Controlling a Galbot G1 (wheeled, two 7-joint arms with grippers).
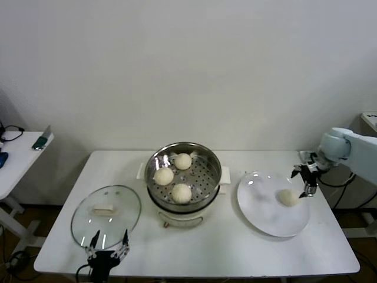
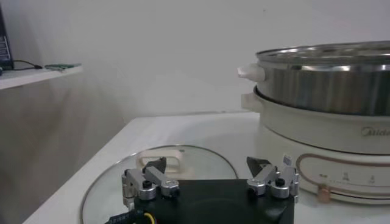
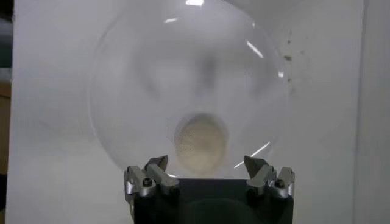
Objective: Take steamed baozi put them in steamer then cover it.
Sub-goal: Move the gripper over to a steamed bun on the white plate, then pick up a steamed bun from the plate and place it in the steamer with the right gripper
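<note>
Closing in: right gripper (image 1: 306,184) hangs at the far-right rim of the white plate (image 1: 265,221), jaws spread wide and empty, last baozi (image 1: 288,197) just beside its fingertips and not yet touched.
Wrist check: seen from the right wrist, that bun (image 3: 200,143) lies dead ahead between the two open fingers (image 3: 153,172), so the line-up looks good.
Grip advice: I'd drop straight over the dome, let the fingers straddle its widest part, then close gently; soft dough will likely dent or squirt out under a hard pinch.
Destination: steamer (image 1: 184,203) stands well to the claw's left, three buns (image 1: 182,193) already on its perforated tray, with an open gap on the plate side for the fourth.
Waiting arm: left gripper (image 1: 108,247) also wide open and empty, parked at the near edge of the glass cover (image 1: 126,203), whose handle (image 2: 159,162) lies just beyond its fingertips.
Risk: I reckon the bun could slide on the plate if one finger lands first.
</note>
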